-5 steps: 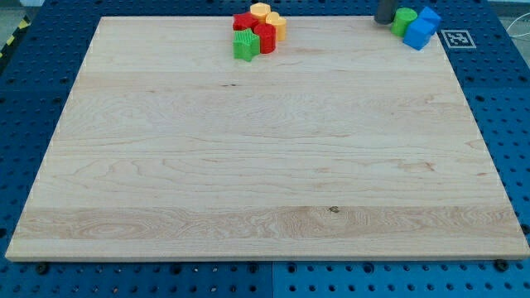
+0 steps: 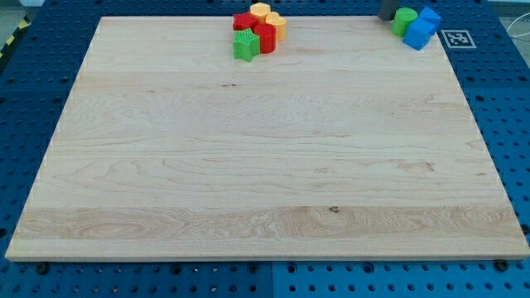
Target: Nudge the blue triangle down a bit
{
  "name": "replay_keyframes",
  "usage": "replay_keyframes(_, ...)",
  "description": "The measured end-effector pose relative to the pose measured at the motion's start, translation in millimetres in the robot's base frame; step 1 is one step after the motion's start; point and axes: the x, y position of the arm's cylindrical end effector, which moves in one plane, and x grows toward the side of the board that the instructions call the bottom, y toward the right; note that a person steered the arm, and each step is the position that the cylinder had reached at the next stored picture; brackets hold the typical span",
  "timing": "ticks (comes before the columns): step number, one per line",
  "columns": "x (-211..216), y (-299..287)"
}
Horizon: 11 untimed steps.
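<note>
Two blue blocks sit together at the board's top right corner: one at the view's top (image 2: 430, 16) and one just below it (image 2: 418, 35). I cannot make out which of them is the triangle. A green cylinder (image 2: 404, 21) touches them on the left. My tip (image 2: 387, 19) is the lower end of a dark rod at the view's top edge. It stands just left of the green cylinder, apart from the blue blocks.
A cluster sits at the board's top middle: a red block (image 2: 243, 21), a yellow block (image 2: 260, 11), an orange-yellow block (image 2: 277, 26), a red cylinder (image 2: 264, 37) and a green block (image 2: 245, 46). A fiducial tag (image 2: 457, 38) lies off the board's right edge.
The rod has shifted slightly up and to the right, closer to the green cylinder. The blocks have not visibly moved.
</note>
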Motion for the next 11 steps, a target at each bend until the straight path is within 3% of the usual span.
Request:
replay_keyframes(1, 1, 9)
replay_keyframes(2, 9, -64)
replay_keyframes(3, 54, -122)
replay_keyframes(4, 140, -96)
replay_keyframes(5, 216, -18)
replay_keyframes(6, 221, 120)
replay_keyframes(8, 216, 120)
replay_keyframes(9, 171, 119)
replay_keyframes(10, 99, 120)
replay_keyframes(11, 99, 120)
